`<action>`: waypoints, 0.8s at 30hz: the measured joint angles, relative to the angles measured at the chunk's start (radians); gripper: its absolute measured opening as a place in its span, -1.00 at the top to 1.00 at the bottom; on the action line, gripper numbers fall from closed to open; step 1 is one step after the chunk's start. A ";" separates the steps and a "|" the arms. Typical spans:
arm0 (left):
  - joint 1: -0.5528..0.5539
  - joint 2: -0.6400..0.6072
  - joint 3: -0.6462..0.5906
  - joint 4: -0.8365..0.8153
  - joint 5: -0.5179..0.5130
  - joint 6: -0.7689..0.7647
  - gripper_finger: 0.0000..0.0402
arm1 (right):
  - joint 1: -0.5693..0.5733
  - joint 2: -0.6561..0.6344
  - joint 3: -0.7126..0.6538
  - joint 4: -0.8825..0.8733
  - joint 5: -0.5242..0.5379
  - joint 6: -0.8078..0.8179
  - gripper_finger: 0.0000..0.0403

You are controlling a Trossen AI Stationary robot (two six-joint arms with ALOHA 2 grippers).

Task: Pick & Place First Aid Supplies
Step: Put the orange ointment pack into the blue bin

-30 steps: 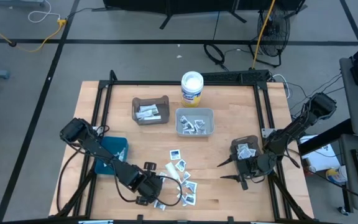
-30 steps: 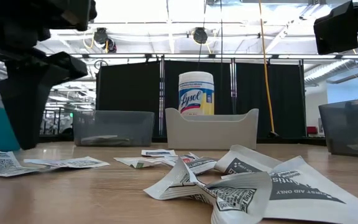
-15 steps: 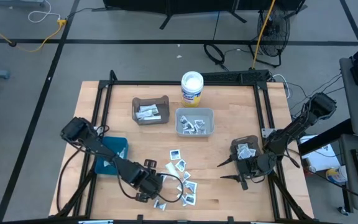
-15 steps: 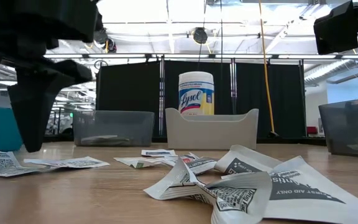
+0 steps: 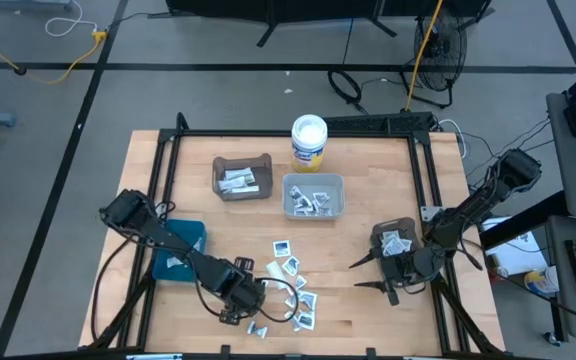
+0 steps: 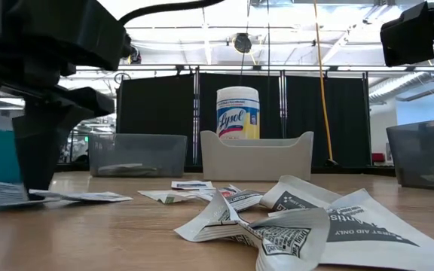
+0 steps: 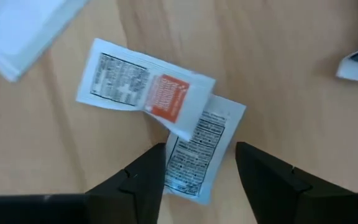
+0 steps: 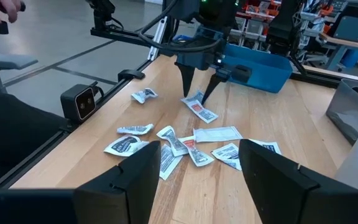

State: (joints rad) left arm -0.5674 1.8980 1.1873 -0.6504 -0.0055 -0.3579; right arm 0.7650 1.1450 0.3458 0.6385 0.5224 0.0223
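Left gripper [image 7: 194, 177] jaws are spread, poised astride a black-print packet [image 7: 194, 155] at lower centre, overlapped by a red-print packet [image 7: 145, 87]. Judged light, thin, limp, slippery on the desk [image 7: 303, 112]; an edge pinch is advised. Right gripper [image 8: 194, 165] jaws released, empty, idle farther off.

Pale wooden table [image 5: 368, 215], smooth with visible grain; crinkled papery packets [image 7: 148, 90]; translucent plastic bin [image 6: 136, 154].
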 joint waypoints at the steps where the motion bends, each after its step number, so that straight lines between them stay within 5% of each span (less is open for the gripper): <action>1: -0.005 0.000 0.000 -0.002 -0.023 0.008 -0.04 | 0.000 0.000 0.000 0.000 0.000 0.000 -0.05; 9: -0.006 0.000 0.000 0.015 -0.052 -0.095 -0.23 | 0.000 0.000 0.000 0.000 0.000 0.000 -0.05; 19: 0.025 0.000 0.000 0.032 -0.029 -0.196 -0.19 | 0.000 0.000 0.000 0.000 0.000 0.000 -0.05; 24: 0.025 0.000 -0.001 0.016 -0.018 -0.189 -0.43 | 0.000 0.000 0.000 0.000 0.000 -0.001 -0.05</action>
State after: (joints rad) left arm -0.5426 1.8980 1.1866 -0.6348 -0.0234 -0.5468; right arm 0.7647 1.1450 0.3458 0.6384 0.5224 0.0214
